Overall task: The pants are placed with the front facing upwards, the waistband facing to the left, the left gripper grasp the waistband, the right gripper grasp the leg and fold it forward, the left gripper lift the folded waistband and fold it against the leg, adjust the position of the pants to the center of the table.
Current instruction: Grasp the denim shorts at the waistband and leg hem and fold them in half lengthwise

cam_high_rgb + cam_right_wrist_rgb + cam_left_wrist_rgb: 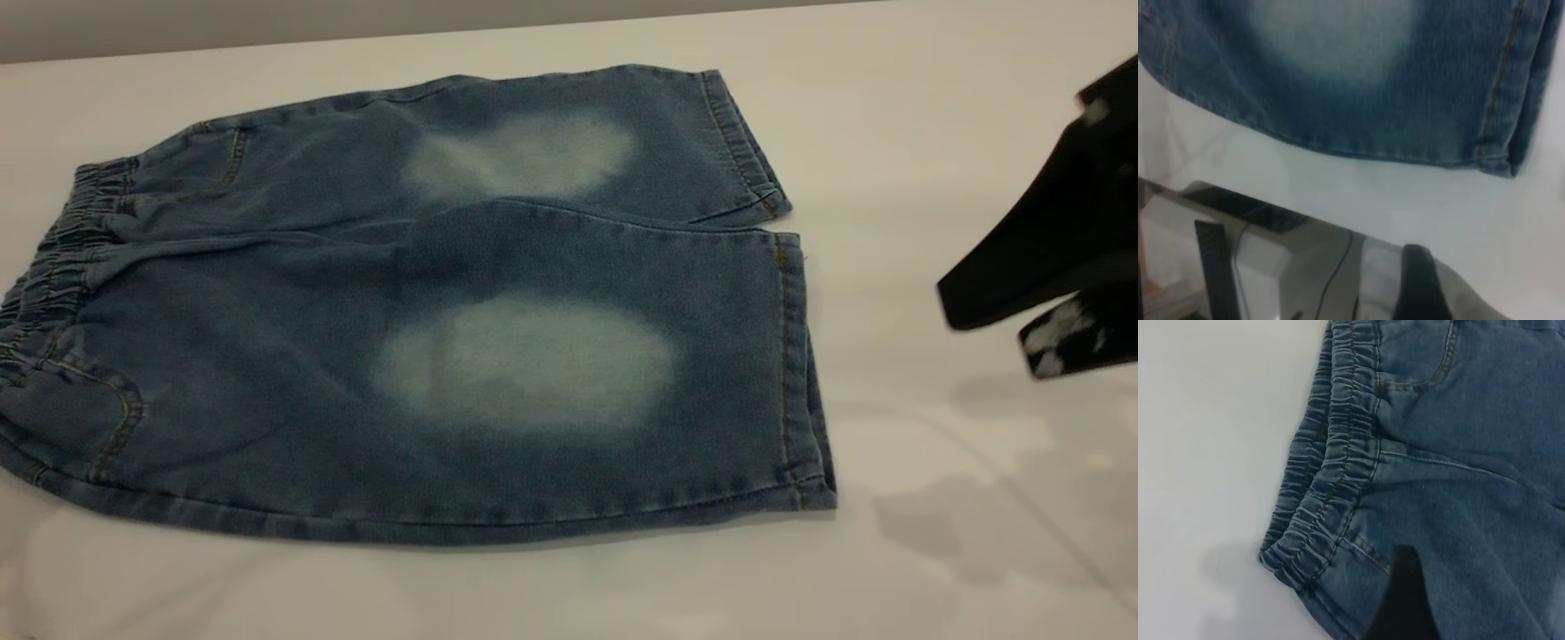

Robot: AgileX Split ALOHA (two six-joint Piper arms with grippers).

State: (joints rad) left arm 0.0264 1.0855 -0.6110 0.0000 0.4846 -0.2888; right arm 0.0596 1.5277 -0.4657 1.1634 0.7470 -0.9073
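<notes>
The pants (427,302) lie flat on the white table (933,133), both legs spread out and pointing right. Each leg has a pale faded oval. The ruched waistband (44,276) is at the far left, and in the left wrist view the waistband (1338,473) runs beside bare table. My left gripper is out of the exterior view; it hovers over the denim just inside the waistband, open, with one black finger (1405,600) showing. My right gripper (982,324) hangs open above bare table, right of the leg hems (791,356), touching nothing. One of its fingers (1418,287) shows near the table edge.
The table's far edge (356,40) runs along the back. In the right wrist view the near table edge (1338,227) drops off to a metal frame, a cable (1338,267) and a dark upright bar (1215,267) below. White tabletop surrounds the pants.
</notes>
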